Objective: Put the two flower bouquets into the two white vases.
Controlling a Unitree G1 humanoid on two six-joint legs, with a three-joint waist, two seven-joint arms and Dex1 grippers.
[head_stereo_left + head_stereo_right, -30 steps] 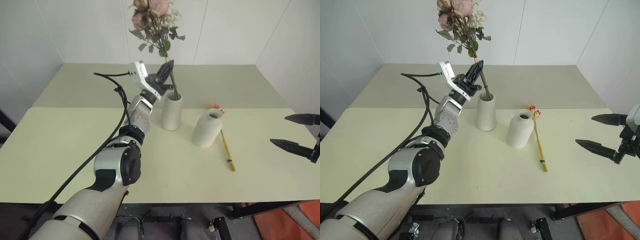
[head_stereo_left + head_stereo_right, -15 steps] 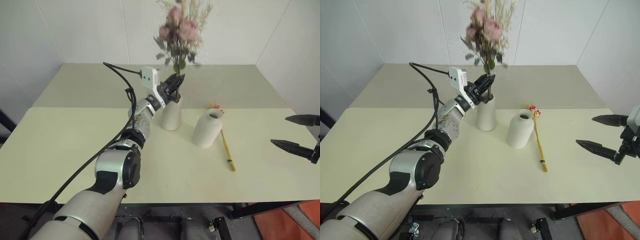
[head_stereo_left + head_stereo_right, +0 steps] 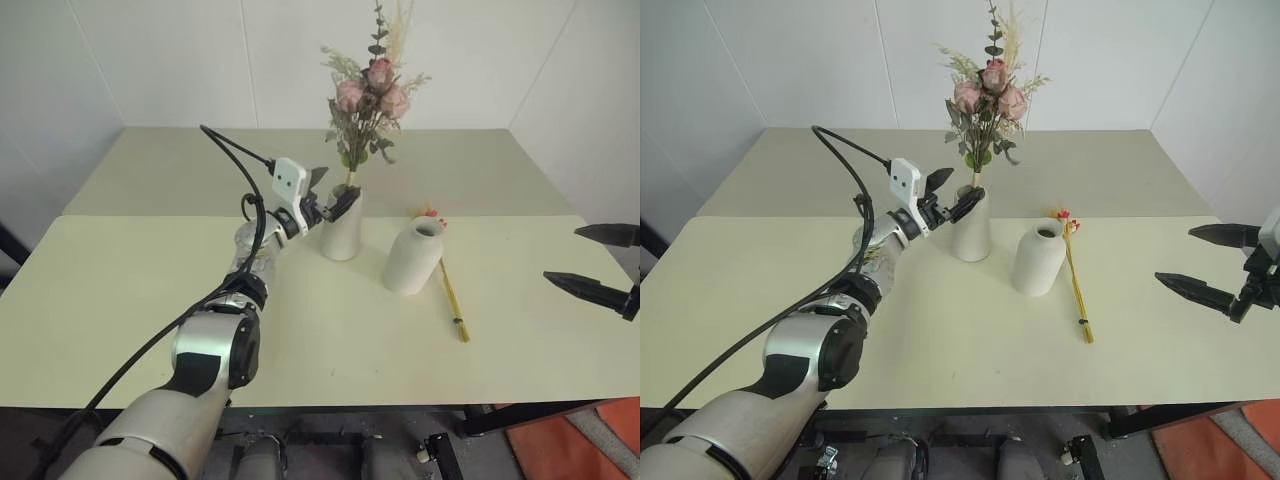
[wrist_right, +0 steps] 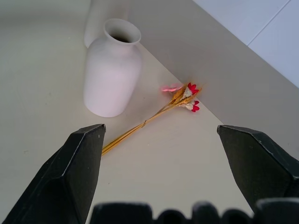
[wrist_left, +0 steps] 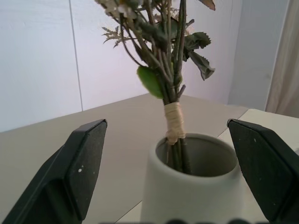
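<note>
Roses standing in cylinder vase; left gripper beside its rim, jaws wide, empty. Yellow stalk flat on tabletop beside bottle vase. Right gripper spread, empty. Next, probably: grasp stalk, thread narrow neck.

This looks like a bare test room or lab rather than a home. A plain pale-yellow table and a grey-beige surface behind it stand against white panelled walls with thin seams and nothing hung on them. A black cable runs loose along the robot's arm. Below the near table edge, metal frame parts and a patch of orange floor show.
</note>
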